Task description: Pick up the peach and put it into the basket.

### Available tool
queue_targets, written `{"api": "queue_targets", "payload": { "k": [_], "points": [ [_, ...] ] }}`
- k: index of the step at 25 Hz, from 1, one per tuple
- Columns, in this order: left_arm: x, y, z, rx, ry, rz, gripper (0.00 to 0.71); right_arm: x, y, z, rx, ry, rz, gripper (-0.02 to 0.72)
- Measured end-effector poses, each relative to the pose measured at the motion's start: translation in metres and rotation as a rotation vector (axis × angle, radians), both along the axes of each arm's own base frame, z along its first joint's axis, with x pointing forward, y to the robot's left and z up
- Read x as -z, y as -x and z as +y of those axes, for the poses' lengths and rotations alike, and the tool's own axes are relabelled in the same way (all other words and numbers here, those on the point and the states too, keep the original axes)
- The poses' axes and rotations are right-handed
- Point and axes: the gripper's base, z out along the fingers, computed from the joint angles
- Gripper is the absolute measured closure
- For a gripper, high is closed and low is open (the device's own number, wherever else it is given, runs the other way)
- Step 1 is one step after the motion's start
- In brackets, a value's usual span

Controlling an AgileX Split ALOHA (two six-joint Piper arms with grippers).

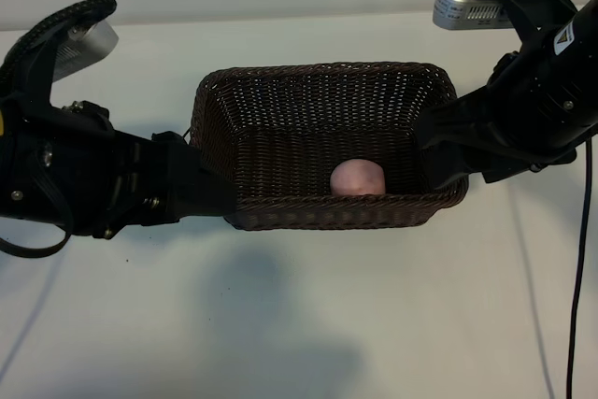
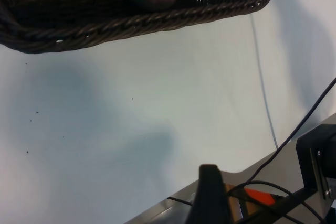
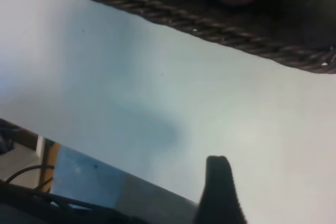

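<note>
Since the peach [image 1: 357, 178] already sits inside the basket [image 1: 318, 77], against its near wall and right of centre, the right gripper [image 1: 439, 142], jaws spread and empty at the basket's right end, is nearer than the spread, empty left gripper [image 1: 210, 195].

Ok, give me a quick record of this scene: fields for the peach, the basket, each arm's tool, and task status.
peach: inside the basket, near its front wall
basket: dark wicker, on the white table, between the arms
left tool: at the basket's left end, holding nothing
right tool: at the basket's right end, holding nothing
task status: peach appears already placed
</note>
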Motion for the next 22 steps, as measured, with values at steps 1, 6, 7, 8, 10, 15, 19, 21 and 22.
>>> {"api": "queue_targets", "payload": {
  "k": [1,6,7,8,10,15,19,21,22],
  "points": [
    [0.000,0.000,0.000,0.000,0.000,0.000,0.157,0.000,0.000,0.000,0.001,-0.003,0.000,0.194],
    [0.000,0.000,0.000,0.000,0.000,0.000,0.157,-0.010,0.011,0.002,-0.018,-0.027,-0.023,0.194],
    [0.000,0.000,0.000,0.000,0.000,0.000,0.157,-0.013,0.014,0.003,-0.021,-0.035,-0.030,0.194],
    [0.000,0.000,0.000,0.000,0.000,0.000,0.157,-0.016,0.018,0.004,-0.024,-0.040,-0.035,0.194],
    [0.000,0.000,0.000,0.000,0.000,0.000,0.157,-0.018,0.023,0.006,-0.032,-0.049,-0.042,0.194],
    [0.000,0.000,0.000,0.000,0.000,0.000,0.157,-0.018,0.025,0.009,-0.031,-0.043,-0.045,0.194],
    [0.000,0.000,0.000,0.000,0.000,0.000,0.157,-0.018,0.024,0.009,-0.029,-0.044,-0.046,0.194],
    [0.000,0.000,0.000,0.000,0.000,0.000,0.157,-0.018,0.024,0.009,-0.029,-0.044,-0.046,0.194],
    [0.000,0.000,0.000,0.000,0.000,0.000,0.157,-0.018,0.024,0.009,-0.029,-0.043,-0.046,0.194]
  ]
}}
